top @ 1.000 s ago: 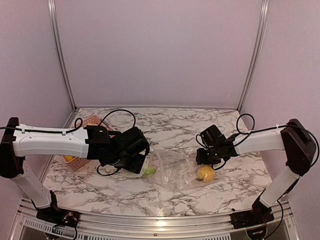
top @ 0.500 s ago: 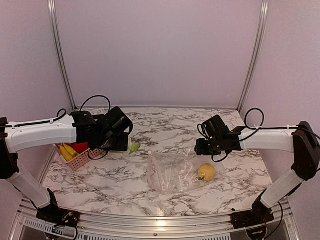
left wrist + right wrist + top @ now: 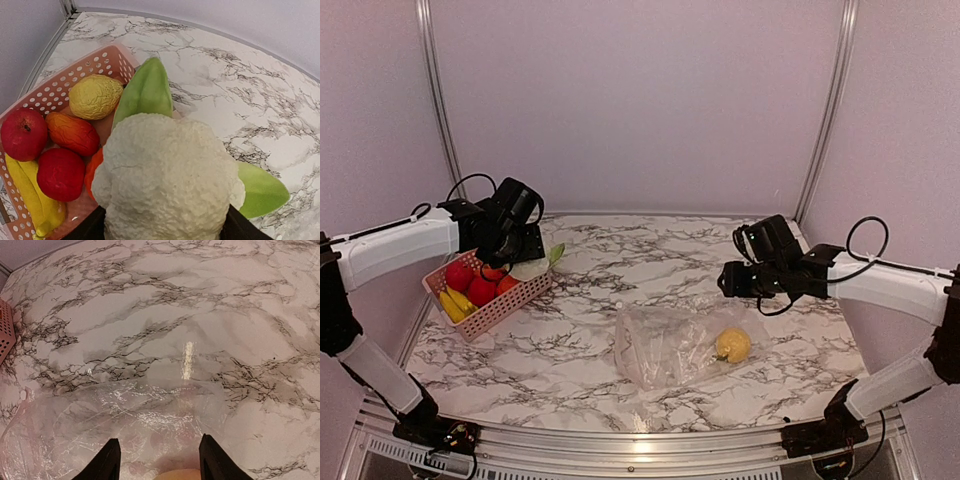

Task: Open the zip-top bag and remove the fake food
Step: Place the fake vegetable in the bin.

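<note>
On the surface (image 3: pixel 520 372) the zip-top bag (image 3: pixel 660 348) lies flat, long axis left-right, lemon (image 3: pixel 732 345) inside its right end. The right claw (image 3: pixel 159 452) hangs above, parted and empty; the left claw (image 3: pixel 523 262) clamps a cauliflower (image 3: pixel 165 175) over the basket (image 3: pixel 516 300).

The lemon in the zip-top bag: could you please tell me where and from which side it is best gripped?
Probably across its rounded middle, coming from the right, where the open right gripper is nearest. The lemon lies at the right end of the flattened zip-top bag, so plastic may cover it.
</note>
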Controlling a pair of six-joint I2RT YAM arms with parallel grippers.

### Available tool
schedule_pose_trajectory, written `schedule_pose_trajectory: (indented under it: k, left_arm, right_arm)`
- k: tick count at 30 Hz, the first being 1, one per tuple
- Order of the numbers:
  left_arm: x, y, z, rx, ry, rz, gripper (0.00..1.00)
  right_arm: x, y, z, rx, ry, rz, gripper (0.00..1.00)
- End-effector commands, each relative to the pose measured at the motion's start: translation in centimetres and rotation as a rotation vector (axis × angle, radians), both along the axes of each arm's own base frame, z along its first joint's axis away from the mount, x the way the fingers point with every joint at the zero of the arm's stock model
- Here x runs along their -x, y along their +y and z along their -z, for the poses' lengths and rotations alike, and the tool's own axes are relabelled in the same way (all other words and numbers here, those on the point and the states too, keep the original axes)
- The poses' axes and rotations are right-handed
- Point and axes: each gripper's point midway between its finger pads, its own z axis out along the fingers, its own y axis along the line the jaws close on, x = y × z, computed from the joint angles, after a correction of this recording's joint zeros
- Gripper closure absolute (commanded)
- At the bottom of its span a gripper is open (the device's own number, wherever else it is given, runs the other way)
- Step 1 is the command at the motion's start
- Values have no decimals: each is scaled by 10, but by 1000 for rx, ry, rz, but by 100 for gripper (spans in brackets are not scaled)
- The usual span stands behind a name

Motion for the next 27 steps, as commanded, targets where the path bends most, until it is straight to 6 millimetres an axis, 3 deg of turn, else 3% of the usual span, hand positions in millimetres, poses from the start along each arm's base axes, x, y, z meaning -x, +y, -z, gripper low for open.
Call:
schedule_pose_trajectory:
  k: [1, 7, 11, 14, 18, 21, 27]
  left_arm:
    - [-37, 11, -11, 79, -58, -39, 28]
    - [-62, 47, 11, 79, -27, -123, 28]
    - [-73, 59, 22, 84, -13, -134, 27]
    - [-77, 64, 29, 76, -1, -141, 18]
    - [-75, 73, 32, 56, -3, -165, 2]
    - [-72, 78, 32, 44, -6, -175, 1]
    - [-61, 86, 12, 38, -46, -187, 1]
  right_arm:
    - [5, -5, -26, 2, -45, 1, 48]
    - [11, -12, -40, -8, -67, 11, 47]
    - [15, -16, -44, -13, -75, 14, 47]
    - [16, -18, -47, -15, -85, 20, 47]
    - [17, -19, -48, -13, -86, 24, 47]
    - [17, -21, -47, -6, -85, 29, 47]
    - [18, -24, -47, 0, -89, 36, 47]
